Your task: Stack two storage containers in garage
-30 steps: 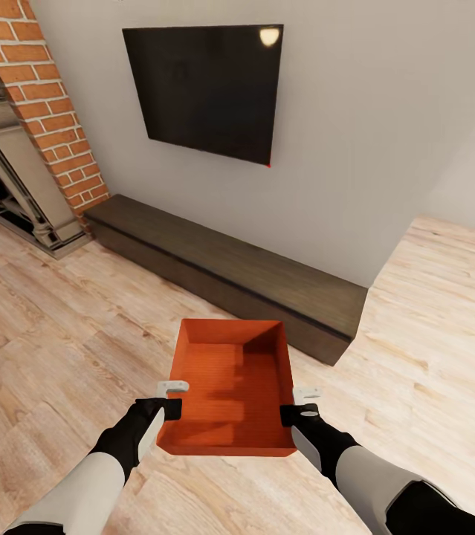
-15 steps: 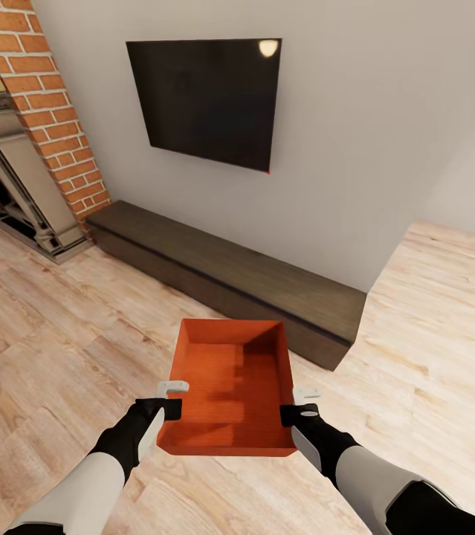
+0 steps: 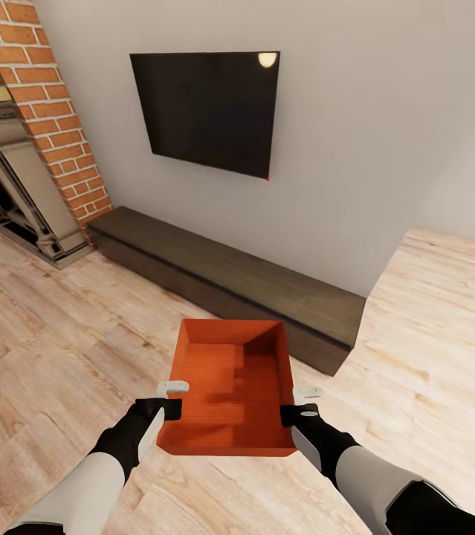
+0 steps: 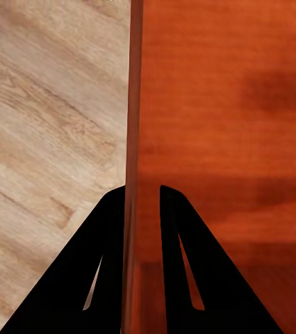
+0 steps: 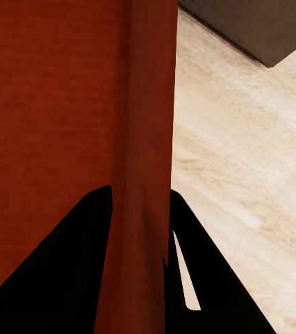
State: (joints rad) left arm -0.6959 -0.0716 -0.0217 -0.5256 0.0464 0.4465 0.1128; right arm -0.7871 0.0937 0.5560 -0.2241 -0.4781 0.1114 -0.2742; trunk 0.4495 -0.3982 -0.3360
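the storage container (image 3: 231,386) hangs level between the arms, above the wood floor (image 3: 59,357) of the living room. left gripper (image 4: 142,191) and right gripper (image 5: 140,195) each pinch a side wall. since a second ago the tv (image 3: 206,111) and cabinet (image 3: 230,275) slid down-frame: the camera moved, carrying under way. no writing legible.
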